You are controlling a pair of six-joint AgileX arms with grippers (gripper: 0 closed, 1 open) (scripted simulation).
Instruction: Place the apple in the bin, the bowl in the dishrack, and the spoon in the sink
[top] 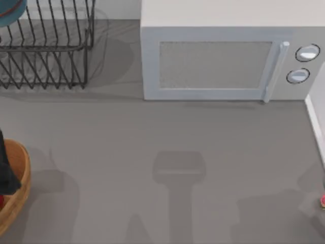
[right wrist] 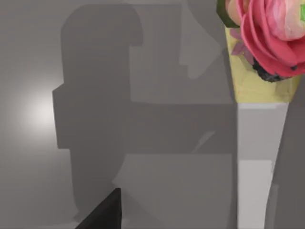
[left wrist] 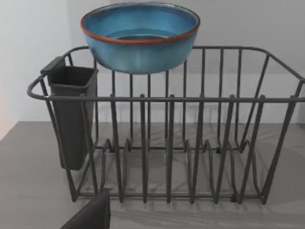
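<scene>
Near edge, top view's left: bin (top: 18,175), cut by the frame. Red sliver (top: 1,202) inside its rim, probably the apple. Dark shape (top: 6,168) across the bin, likely part of the left arm.

Near edge, top view's right: pink-red tip (top: 323,202) at the frame edge. Could be the spoon. Could equally be a petal of the pink flower (right wrist: 269,33) in a yellow vase (right wrist: 259,86), seen close in the right wrist view. Cannot tell which. Long axis not readable from a tip alone.

Left gripper, right gripper: spread cannot be told. Dark wedge (left wrist: 90,214) low in the left wrist view, another dark wedge (right wrist: 102,212) in the right wrist view; nothing seen held.

Mid table: bare grey surface, arm shadows only.

Far side: white microwave (top: 223,61), door closed. Left of it, dishrack (left wrist: 190,143) with a dark cutlery cup (left wrist: 71,114) hung on one end. Bowl (left wrist: 139,38) upright at the rack's far rim, above the prongs; seated or merely perched, not clear.

Judgement: apple and bowl steps look done or nearly so; spoon step outstanding. Right arm the nearer one. Next approach hinges on first sorting spoon from flower, then finding the handle's direction.
</scene>
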